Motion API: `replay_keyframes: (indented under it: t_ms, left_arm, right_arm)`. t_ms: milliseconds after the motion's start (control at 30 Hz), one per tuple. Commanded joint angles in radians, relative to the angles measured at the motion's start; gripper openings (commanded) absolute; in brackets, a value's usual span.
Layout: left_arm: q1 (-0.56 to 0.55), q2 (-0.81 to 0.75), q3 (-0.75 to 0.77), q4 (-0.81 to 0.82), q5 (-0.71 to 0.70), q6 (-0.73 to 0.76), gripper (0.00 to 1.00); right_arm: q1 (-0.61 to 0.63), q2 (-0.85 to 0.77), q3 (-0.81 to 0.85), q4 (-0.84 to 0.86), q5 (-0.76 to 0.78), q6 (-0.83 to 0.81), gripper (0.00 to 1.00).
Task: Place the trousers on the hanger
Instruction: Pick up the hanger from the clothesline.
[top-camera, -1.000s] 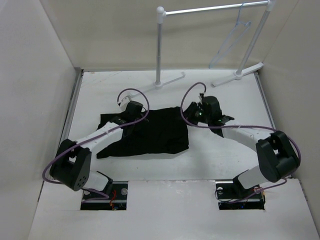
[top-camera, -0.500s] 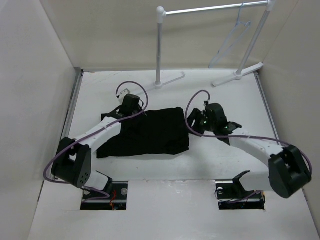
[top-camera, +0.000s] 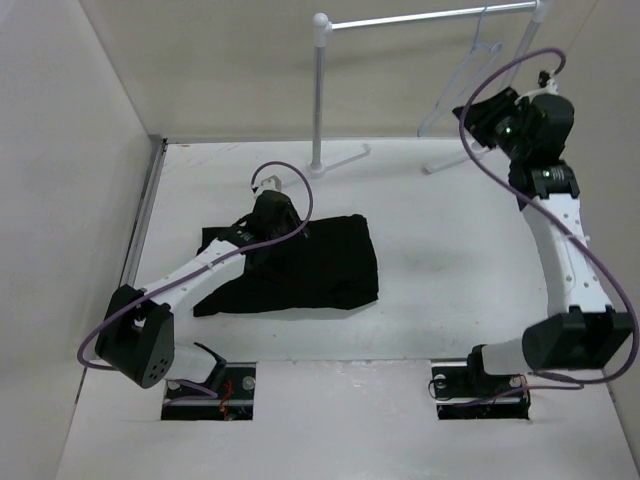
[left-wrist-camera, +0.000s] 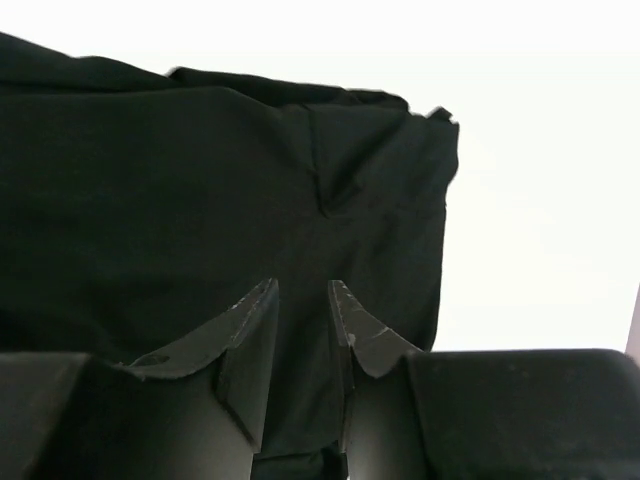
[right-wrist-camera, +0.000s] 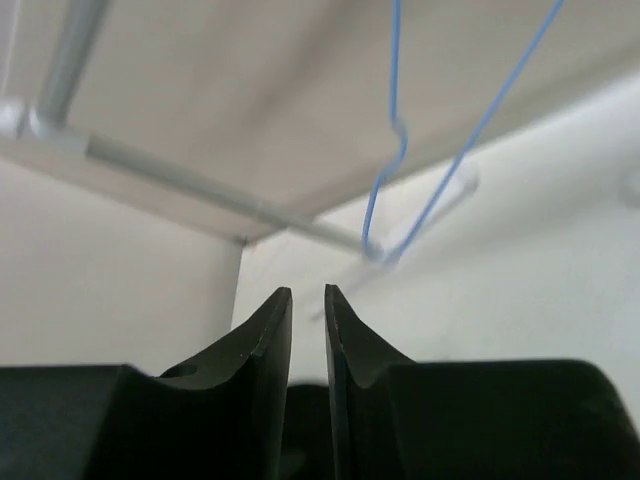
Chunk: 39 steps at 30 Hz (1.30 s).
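Note:
The black trousers (top-camera: 310, 265) lie flat and folded on the white table, left of centre. My left gripper (top-camera: 285, 222) hovers over their upper left part. In the left wrist view its jaws (left-wrist-camera: 302, 285) stand almost shut over the black cloth (left-wrist-camera: 180, 180), with no fold bunched between them. The pale-blue hanger (top-camera: 455, 85) hangs from the rack bar at the back right. My right gripper (top-camera: 480, 110) is raised just right of it, almost shut and empty. In the right wrist view (right-wrist-camera: 308, 290) the hanger wire (right-wrist-camera: 395, 60) is ahead and above, untouched.
The white tube garment rack (top-camera: 319, 100) stands at the back, its feet on the table and its bar (right-wrist-camera: 180, 180) overhead. Beige walls (top-camera: 60, 180) close in the left, right and back. The right arm's purple cable (top-camera: 470, 150) loops in the air near the hanger.
My right arm has left the trousers' right corner and swung up and back to the hanger. My left gripper shifted slightly right and up above the trousers. The trousers stayed put.

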Motion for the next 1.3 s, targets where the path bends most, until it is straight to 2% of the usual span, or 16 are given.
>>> replay_keyframes:
  t_ms: [0,133,200,300,433,633,733,933,1067,1100,1200,1267]
  left_arm:
    - [-0.006,-0.004,-0.013,0.051,0.041,0.037,0.26]
    - [0.006,-0.001,-0.016,0.055,0.058,0.048,0.29]
    - [0.016,0.005,-0.018,0.055,0.070,0.048,0.30]
    - [0.023,0.013,-0.018,0.054,0.085,0.048,0.30]
    - [0.028,0.024,-0.018,0.043,0.091,0.048,0.31]
    - [0.037,0.027,-0.021,0.040,0.091,0.045,0.31]
    - [0.039,0.027,-0.015,0.037,0.087,0.043,0.31]
    - [0.037,0.033,0.025,0.026,0.078,0.039,0.35]
    - [0.040,0.015,0.082,-0.017,0.029,0.040,0.52]
    - [0.040,0.010,0.099,-0.026,0.026,0.040,0.54]
    - [0.045,0.002,0.156,-0.037,0.032,0.040,0.56]
    - [0.040,0.001,0.220,-0.049,0.038,0.040,0.56]
  right_arm:
    - [-0.056,0.138,0.177,-0.050,0.036,-0.063,0.30]
    - [-0.066,0.315,0.371,-0.065,0.015,-0.108,0.54]
    - [-0.066,0.388,0.450,-0.081,0.005,-0.115,0.59]
    - [-0.062,0.499,0.579,-0.102,-0.065,-0.126,0.60]
    - [-0.060,0.587,0.664,-0.093,-0.099,-0.132,0.53]
    - [-0.031,0.588,0.644,-0.047,-0.145,-0.147,0.23]
    - [-0.025,0.558,0.642,-0.035,-0.144,-0.169,0.14]
    - [-0.025,0.467,0.672,-0.015,-0.153,-0.210,0.10]
    - [-0.023,0.415,0.669,-0.033,-0.170,-0.235,0.10]
    - [-0.023,0.410,0.666,-0.041,-0.176,-0.237,0.10]
    - [-0.022,0.378,0.601,-0.076,-0.171,-0.238,0.10]
    - [-0.011,0.325,0.496,-0.073,-0.162,-0.244,0.10]
